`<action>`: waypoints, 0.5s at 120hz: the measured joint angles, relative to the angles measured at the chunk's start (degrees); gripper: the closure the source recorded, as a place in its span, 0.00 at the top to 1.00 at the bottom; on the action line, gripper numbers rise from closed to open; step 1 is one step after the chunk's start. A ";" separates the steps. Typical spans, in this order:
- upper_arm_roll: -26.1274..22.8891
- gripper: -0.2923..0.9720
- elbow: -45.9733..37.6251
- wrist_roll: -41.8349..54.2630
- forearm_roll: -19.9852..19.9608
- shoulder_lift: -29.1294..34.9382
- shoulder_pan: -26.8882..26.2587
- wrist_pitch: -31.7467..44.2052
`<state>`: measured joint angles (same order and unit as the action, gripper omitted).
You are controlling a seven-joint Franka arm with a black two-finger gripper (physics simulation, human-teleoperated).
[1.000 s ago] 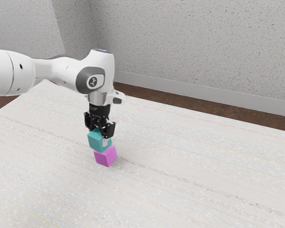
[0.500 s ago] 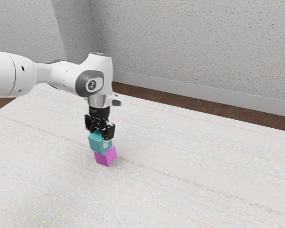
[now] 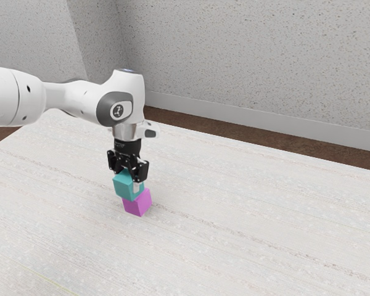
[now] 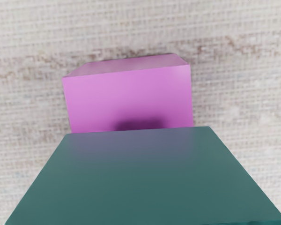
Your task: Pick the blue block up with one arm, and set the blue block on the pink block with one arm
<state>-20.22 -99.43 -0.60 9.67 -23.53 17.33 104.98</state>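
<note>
As the gripper (image 3: 130, 176), clamped on the blue block (image 3: 126, 187) from two sides, has sunk slightly in the last second, the block now hangs just beneath it and close above the pink block (image 3: 137, 202), so release seems near, though contact is unclear.

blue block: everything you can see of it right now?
The blue block renders teal: a plain matte cube, no markings. The gripper is shut on it from two sides, holding it about level just over the pink block, offset slightly toward the exterior view's left. Whether the two blocks touch cannot be told.
</note>
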 joint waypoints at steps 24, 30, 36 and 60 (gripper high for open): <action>-0.60 0.51 -0.77 -1.06 -0.73 0.40 0.00 -0.17; -0.62 0.51 -1.35 -1.32 -0.93 0.80 0.05 -0.20; -0.62 0.51 -1.59 -1.57 -1.28 0.97 0.07 -0.19; -0.62 0.51 -1.46 -2.36 -2.06 0.98 0.09 0.10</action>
<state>-20.84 -100.89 -2.96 7.61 -22.55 17.42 105.08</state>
